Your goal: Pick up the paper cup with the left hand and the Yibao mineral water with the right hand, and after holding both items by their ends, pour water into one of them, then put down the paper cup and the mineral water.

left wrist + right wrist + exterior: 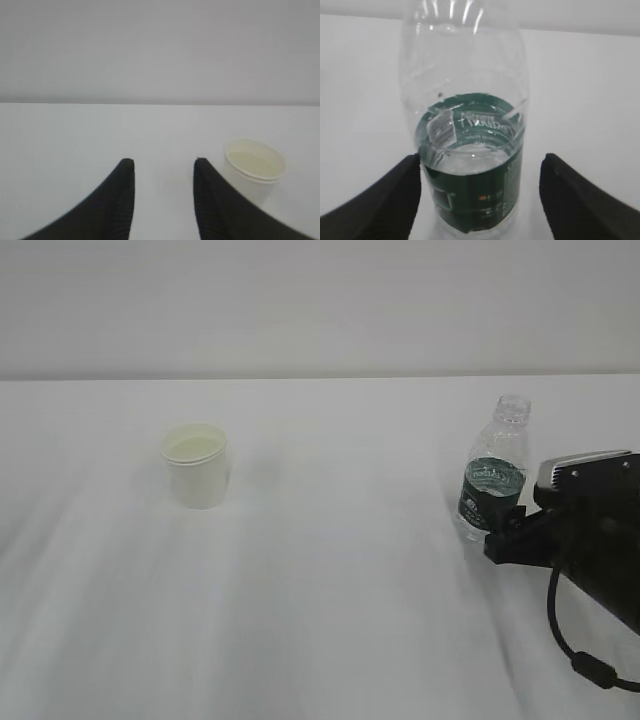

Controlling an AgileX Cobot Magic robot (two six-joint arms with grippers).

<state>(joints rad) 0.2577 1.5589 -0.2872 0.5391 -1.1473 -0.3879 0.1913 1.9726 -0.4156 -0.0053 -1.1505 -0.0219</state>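
My right hand [480, 192] stands wide around the Yibao mineral water [470, 165], no longer gripping; I should back away and leave it standing. My left hand [164, 167], narrower and empty, must keep withdrawing from the paper cup [255, 167].

Surroundings, as I see them from the console

White table [320, 620], matte, smooth, faint soft shadows; plain pale grey wall [320, 300] behind it, meeting along a straight horizontal edge.

Bottle [470, 165] with green label, white text too blurred to read
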